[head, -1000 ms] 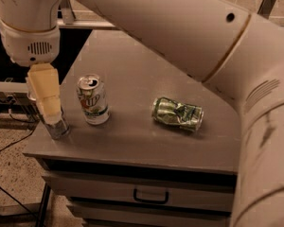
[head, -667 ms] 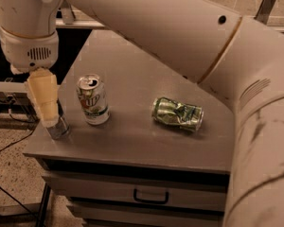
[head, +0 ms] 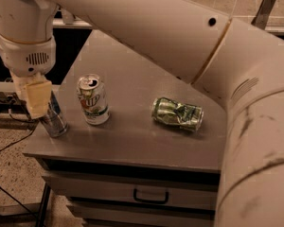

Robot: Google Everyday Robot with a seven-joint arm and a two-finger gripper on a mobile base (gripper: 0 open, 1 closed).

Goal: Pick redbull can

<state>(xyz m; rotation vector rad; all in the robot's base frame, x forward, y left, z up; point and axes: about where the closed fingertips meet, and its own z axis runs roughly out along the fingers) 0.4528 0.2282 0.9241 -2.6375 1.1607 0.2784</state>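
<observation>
the gripper (head: 39, 104) covers the top of the tilted redbull can (head: 56, 123).

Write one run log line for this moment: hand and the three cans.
hand: covering top of slim can | slim can: tilted, table corner | soda can: upright beside it | crushed can: lying apart

Matt cream plastic hand (head: 38, 100) at the left edge of the smooth, matt grey desk (head: 132, 141), at the shiny metal redbull can (head: 55, 122). Glossy printed soda can (head: 93, 100); crumpled shiny green can (head: 177, 113).
</observation>
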